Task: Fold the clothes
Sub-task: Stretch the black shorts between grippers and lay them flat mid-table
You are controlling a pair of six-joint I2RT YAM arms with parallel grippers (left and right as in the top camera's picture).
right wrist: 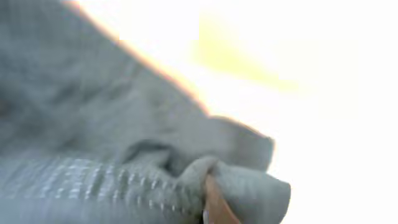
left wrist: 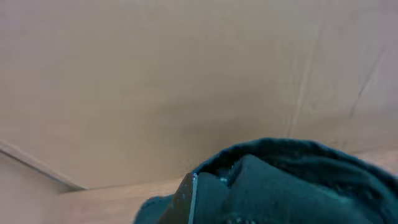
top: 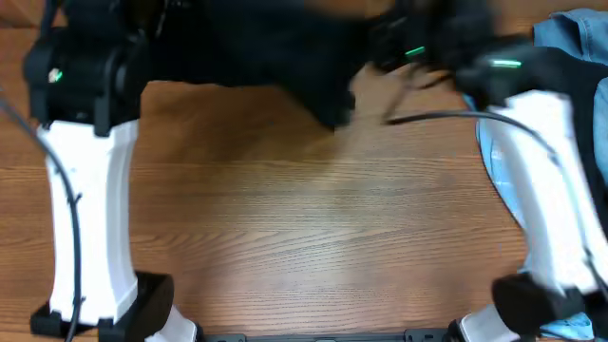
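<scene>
Black cloth spanned the far edge of the wooden table (top: 304, 228) in the overhead view. This was the black garment (top: 285, 57), strung between the two arms and too blurred to show a seam or label. One lobe of it sagged lower near the middle of the table's far side.

Left gripper (left wrist: 208, 186): seen from the left wrist, it was clamped on the black garment. The cloth bulged up and over it from the right. One finger (left wrist: 189, 198) showed as a pale edge against the fabric; the other was buried. A plain beige panel (left wrist: 155, 81) filled the view behind.

Right gripper (right wrist: 208, 186): the right wrist view was badly overexposed, and the cloth read grey there. A fold of the garment was pinched tight at an orange-tinted fingertip (right wrist: 214, 208), so we logged this claw as closed on the cloth too. Ribbed weave showed along the lower left of that view.

Overhead, the left arm (top: 90, 218) ran up the left side and the right arm (top: 546, 190) up the right. A dark cable (top: 437, 117) looped off the right arm.

A denim-blue garment (top: 570, 38) lay at the far right corner. A light blue garment (top: 496, 161) lay partly under the right arm. Both were apart from the black one.
</scene>
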